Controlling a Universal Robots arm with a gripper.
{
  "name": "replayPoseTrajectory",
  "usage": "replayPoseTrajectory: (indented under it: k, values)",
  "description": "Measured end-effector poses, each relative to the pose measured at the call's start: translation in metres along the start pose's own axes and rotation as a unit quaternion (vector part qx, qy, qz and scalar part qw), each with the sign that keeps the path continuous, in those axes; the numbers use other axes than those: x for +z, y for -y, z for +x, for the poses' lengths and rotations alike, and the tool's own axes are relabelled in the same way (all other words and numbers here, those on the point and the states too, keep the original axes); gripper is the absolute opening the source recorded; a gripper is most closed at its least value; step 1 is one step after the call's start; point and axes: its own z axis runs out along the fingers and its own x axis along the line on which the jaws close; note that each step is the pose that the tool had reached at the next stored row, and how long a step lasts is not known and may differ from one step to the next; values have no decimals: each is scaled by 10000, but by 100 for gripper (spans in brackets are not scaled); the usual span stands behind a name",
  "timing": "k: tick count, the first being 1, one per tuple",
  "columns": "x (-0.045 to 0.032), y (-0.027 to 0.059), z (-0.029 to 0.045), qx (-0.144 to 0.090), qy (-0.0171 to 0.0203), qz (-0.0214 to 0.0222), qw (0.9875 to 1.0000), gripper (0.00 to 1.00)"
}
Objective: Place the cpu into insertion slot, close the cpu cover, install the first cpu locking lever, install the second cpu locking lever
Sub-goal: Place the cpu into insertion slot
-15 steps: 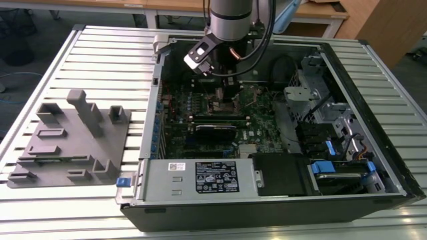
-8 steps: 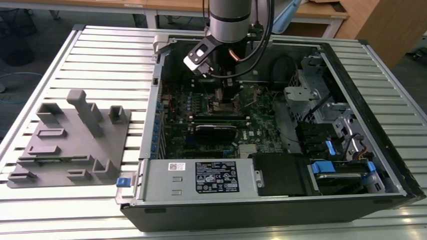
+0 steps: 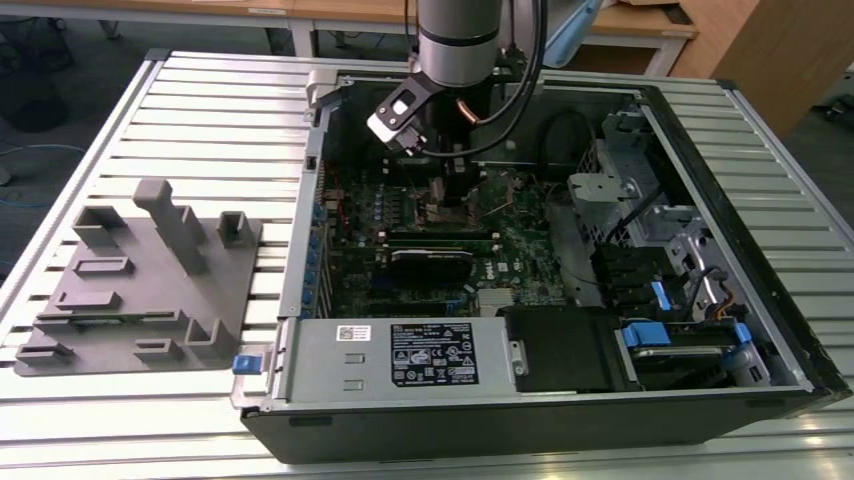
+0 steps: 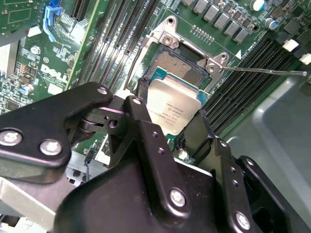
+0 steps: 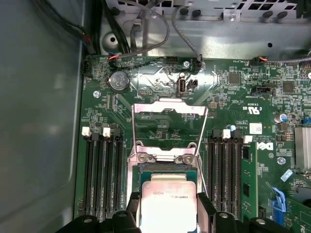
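Gripper [image 4: 171, 106] clamped on cpu [image 4: 170, 115], fingers on two opposite edges. Chip hangs near-flat over slot [image 4: 181, 65], overlapping its near part. Cover [image 5: 169, 109] stands open beyond the slot.

From my station I see a slatted metal table [image 3: 200, 110] spanning most of the frame, pale grey under even light. Wooden desks [image 3: 347, 12] run along the top edge, and a wooden cabinet [image 3: 767, 50] stands at upper right. Dark grey floor [image 3: 80, 70] shows at upper left.
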Motion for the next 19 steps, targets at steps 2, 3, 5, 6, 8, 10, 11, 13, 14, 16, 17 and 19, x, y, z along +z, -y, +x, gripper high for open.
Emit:
replayPoseTrajectory:
  k: [2,3,5,6,8,10,11,13,14,16,17,19]
  values:
    - [6,1,5,-2,-2,-2,10000,54]
    - [11,2,6,-3,-2,-1,10000,54]
    - [17,3,6,-4,0,0,10000,54]
    - [17,3,6,-3,0,0,10000,54]
    - [17,3,6,-3,0,0,10000,54]
    - [18,3,6,-3,-1,0,10000,54]
    - [19,3,6,-3,-1,0,10000,54]
    - [24,3,7,-3,-2,-2,10000,54]
    - [34,5,7,-3,-3,-2,10000,54]
    - [63,8,7,-3,-1,-1,10000,54]
    - [76,9,7,-3,-1,-1,10000,54]
    - [88,10,7,-3,-1,0,10000,54]
